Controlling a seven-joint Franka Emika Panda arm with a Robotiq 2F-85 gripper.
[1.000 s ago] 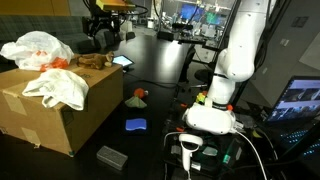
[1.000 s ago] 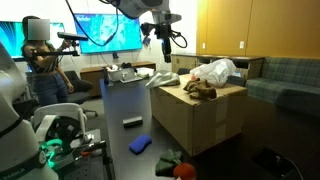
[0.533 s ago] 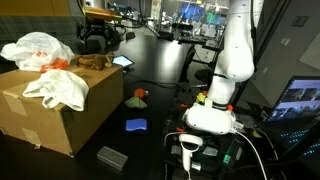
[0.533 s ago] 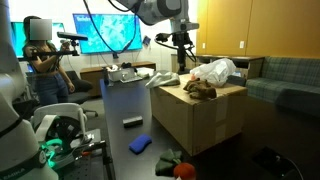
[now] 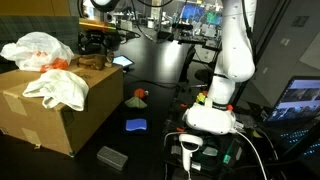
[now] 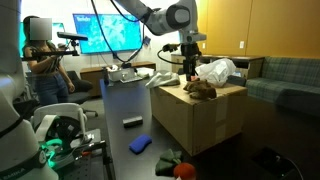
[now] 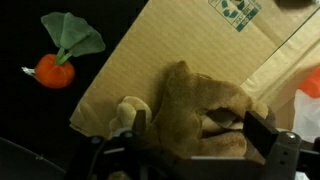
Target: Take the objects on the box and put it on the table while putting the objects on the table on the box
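Three small items sit on the dark table (image 5: 165, 100) beside the large brown cardboard box (image 5: 50, 115), presumably waiting their turn to go up onto it. Nearest the camera in an exterior view is a grey rectangular block (image 5: 111, 156). Further in lies a flat blue pad (image 5: 135, 125). Close to the box's side is an orange toy vegetable with green leaves (image 5: 139, 97).

On the box top are a crumpled white plastic bag and a white cloth. Behind them, toward the box's far corner, lies the brown plush toy (image 5: 95, 61), which I read as the item to come off now.

The black Robotiq gripper (image 5: 97, 44) hangs over that same corner of the box, just above the plush. In the wrist view the fingers (image 7: 270, 140) are spread wide, one on either side of the plush, with nothing pinched.

Judgement: the gripper is lined up for a straddling grasp. The soft body should tolerate a slightly off-centre close.
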